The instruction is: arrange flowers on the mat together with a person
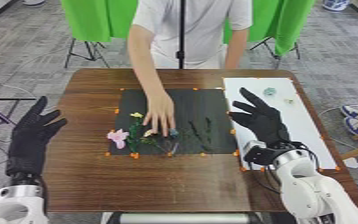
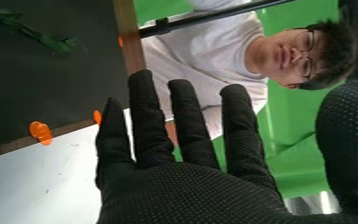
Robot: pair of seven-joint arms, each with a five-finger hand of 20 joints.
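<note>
In the head view, my right hand (image 1: 262, 122) is over the left part of the white sheet, fingers straight and nothing held. My left hand (image 1: 33, 135) is at the table's left edge, fingers straight and empty. On the dark mat (image 1: 180, 97) lie a pink flower (image 1: 118, 138), a yellow flower (image 1: 137, 115) and green stems (image 1: 208, 132). A person's hand (image 1: 160, 110) reaches down onto small flowers near the mat's middle, its fingertips covering part of them. In the right wrist view, my right hand (image 2: 189, 190) has its fingers extended; a green stem (image 2: 47, 40) lies on the mat (image 2: 60, 85).
The white sheet (image 1: 269, 85) on the table's right carries a bluish flower (image 1: 270, 91) and a small pale one (image 1: 289, 101). Orange markers (image 1: 233, 131) line the mat's edges. The brown table (image 1: 87, 110) extends around the mat.
</note>
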